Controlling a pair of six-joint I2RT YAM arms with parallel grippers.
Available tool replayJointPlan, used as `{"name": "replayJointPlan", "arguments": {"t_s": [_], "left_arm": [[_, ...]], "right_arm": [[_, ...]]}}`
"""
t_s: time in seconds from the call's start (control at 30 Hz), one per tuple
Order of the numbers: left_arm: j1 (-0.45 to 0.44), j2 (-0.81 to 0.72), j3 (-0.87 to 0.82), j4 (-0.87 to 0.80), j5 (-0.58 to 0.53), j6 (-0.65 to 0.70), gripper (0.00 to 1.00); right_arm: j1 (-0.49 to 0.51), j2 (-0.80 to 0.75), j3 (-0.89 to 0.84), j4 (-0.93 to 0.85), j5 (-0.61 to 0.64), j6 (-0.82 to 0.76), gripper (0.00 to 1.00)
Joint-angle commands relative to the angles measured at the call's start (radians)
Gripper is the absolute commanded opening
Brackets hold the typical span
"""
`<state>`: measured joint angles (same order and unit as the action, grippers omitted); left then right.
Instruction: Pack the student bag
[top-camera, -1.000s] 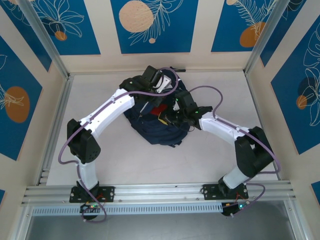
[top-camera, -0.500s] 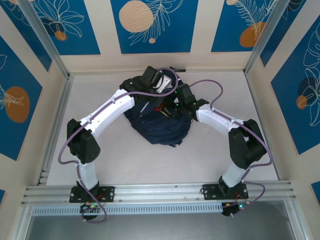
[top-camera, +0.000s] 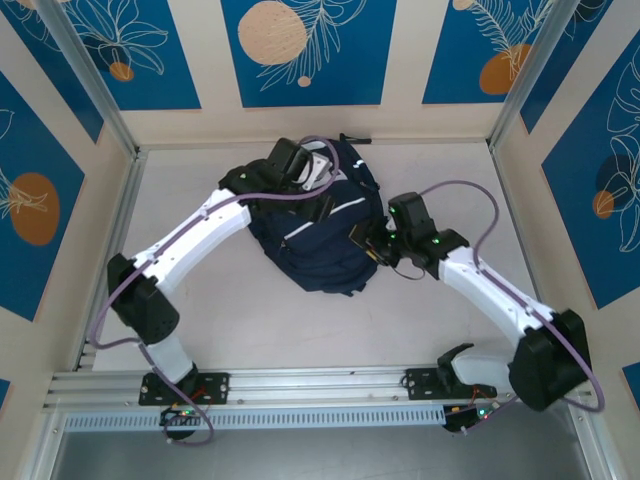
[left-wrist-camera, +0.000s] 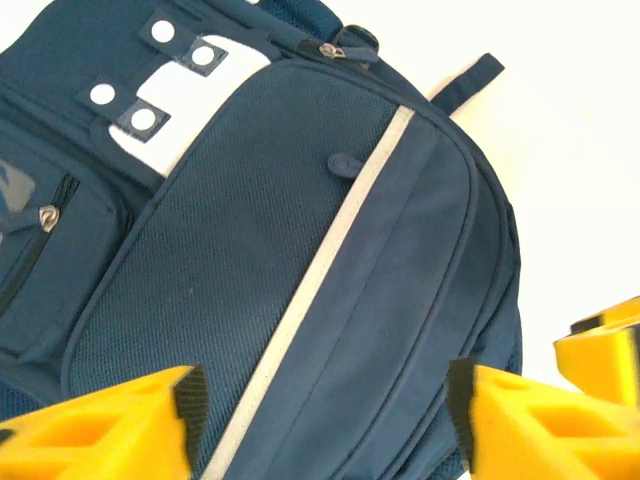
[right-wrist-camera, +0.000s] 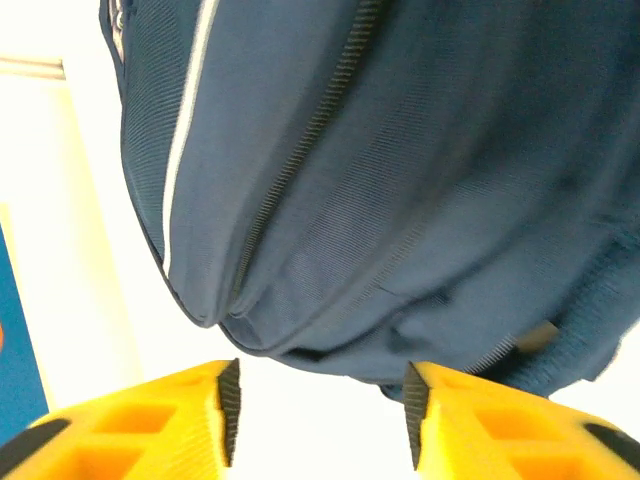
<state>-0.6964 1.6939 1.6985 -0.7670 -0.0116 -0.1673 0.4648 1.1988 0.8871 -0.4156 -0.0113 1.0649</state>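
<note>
The large dark navy fabric backpack lies on the white table, in the middle towards the far wall, with its front panel facing up. A grey-white reflective stripe runs slantwise across the mesh-textured front pocket, and near the top of the panel sits a white patch crossed by navy tabs with white snap buttons. A small side pocket with a metal zip pull shows at the left edge of the left wrist view.

The left gripper hangs over the front of the bag with its yellow fingers spread wide apart; nothing lies between them and they grasp nothing. The left arm reaches across from the near left, its wrist above the far end of the bag.

The right gripper stands just beside the bag's right flank, its yellow jaws parted and empty, with bare table between the pads. A zip line runs along the bag's bulging side in front of it
</note>
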Motion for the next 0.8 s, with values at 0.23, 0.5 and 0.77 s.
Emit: {"name": "replayJointPlan", "arguments": {"t_s": [0.23,0.5,0.77], "left_arm": [[0.093,-0.264,-0.478,0.153,0.069,-0.108,0.77],[0.124,-0.285,-0.639,0.216,0.089,-0.014,0.6],[0.142,-0.193,-0.641,0.276,0.105,0.08,0.39]], "right_arm": [[-0.051,-0.067,0.002,-0.091,-0.024,-0.123,0.79],[-0.024,0.028,0.043,-0.034,-0.123,-0.165,0.88],[0.031,0.102,0.097,-0.028,-0.133,-0.155,0.88]]}}
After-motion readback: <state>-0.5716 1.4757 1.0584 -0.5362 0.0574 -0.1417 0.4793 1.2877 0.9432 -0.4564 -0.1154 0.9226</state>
